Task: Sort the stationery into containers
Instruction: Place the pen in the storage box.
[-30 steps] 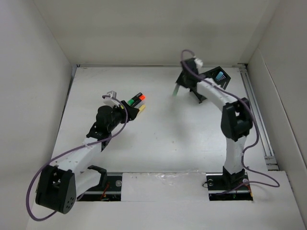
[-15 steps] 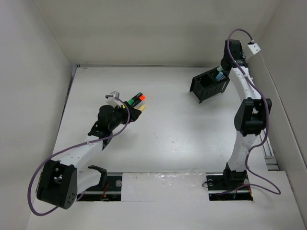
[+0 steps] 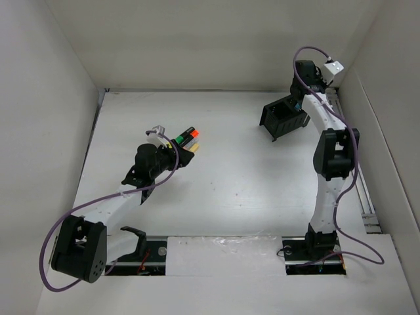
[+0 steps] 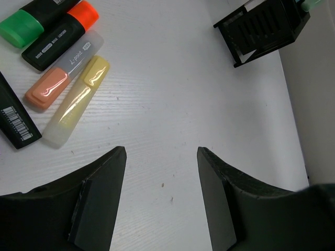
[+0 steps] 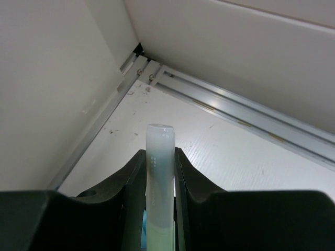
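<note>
My right gripper (image 5: 157,157) is closed partway onto a pale marker (image 5: 159,144) with a clear cap, which stands up between the jaws. In the top view that arm reaches to the upper right of the frame, above the black organiser (image 3: 281,119), so I judge this marker is about to be dropped in but is not yet in a compartment. A blue piece already lies inside, though my arm covers part of the openings. My left gripper (image 4: 159,157) stands moderately open with nothing between its jaws, hovering near the heap at the upper left of its wrist view. The heap is a green marker (image 4: 21,29), an orange-capped marker (image 4: 60,34), a peach marker (image 4: 62,73), a yellow marker (image 4: 77,99) and a black barrel (image 4: 15,120) with a barcode. They lie close together, several touching, well apart from the organiser. So most of the sorting remains, with at least five pieces on the table. The table (image 3: 230,190) is white with a fine grain and a few dark specks, flat, with some glare near the markers. White walls (image 3: 216,39) close it on three sides, and an aluminium rail (image 5: 235,112) runs along the foot of the wall in the far corner.
</note>
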`<move>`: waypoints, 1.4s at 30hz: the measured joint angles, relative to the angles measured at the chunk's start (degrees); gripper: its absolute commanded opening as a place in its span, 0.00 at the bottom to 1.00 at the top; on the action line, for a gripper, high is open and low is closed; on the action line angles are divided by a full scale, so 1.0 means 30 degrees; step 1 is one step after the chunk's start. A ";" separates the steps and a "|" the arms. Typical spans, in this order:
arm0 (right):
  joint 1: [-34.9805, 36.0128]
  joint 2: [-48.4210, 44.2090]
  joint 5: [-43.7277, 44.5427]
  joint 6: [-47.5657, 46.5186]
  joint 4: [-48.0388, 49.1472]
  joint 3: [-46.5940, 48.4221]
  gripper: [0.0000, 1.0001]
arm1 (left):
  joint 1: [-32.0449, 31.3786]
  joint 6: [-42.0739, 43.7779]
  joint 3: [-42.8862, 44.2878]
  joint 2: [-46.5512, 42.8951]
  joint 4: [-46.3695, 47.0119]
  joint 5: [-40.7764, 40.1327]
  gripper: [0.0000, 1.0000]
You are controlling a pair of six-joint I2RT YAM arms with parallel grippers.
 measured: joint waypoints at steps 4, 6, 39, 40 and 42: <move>0.0364 0.0029 0.0984 -0.0619 0.0495 0.0000 0.00 | 0.0000 0.0000 0.0000 0.0000 0.0007 -0.0007 0.53; 0.0656 0.0029 0.1362 -0.0809 0.0627 -0.0015 0.00 | 0.0000 0.0000 0.0000 0.0000 0.0007 -0.0007 0.53; 0.1647 0.0576 0.3796 -0.1705 0.1282 -0.0466 0.02 | 0.0000 0.0000 0.0000 -0.0561 -0.0015 -0.0197 0.53; 0.1647 0.0663 0.3796 -0.1705 0.1275 -0.0474 0.08 | 0.0000 0.0000 0.0000 -0.0568 -0.0015 -0.0197 0.53; 0.1647 0.0729 0.3774 -0.1639 0.1268 -0.0641 0.20 | 0.0000 0.0000 0.0000 -0.0568 -0.0015 -0.0189 0.55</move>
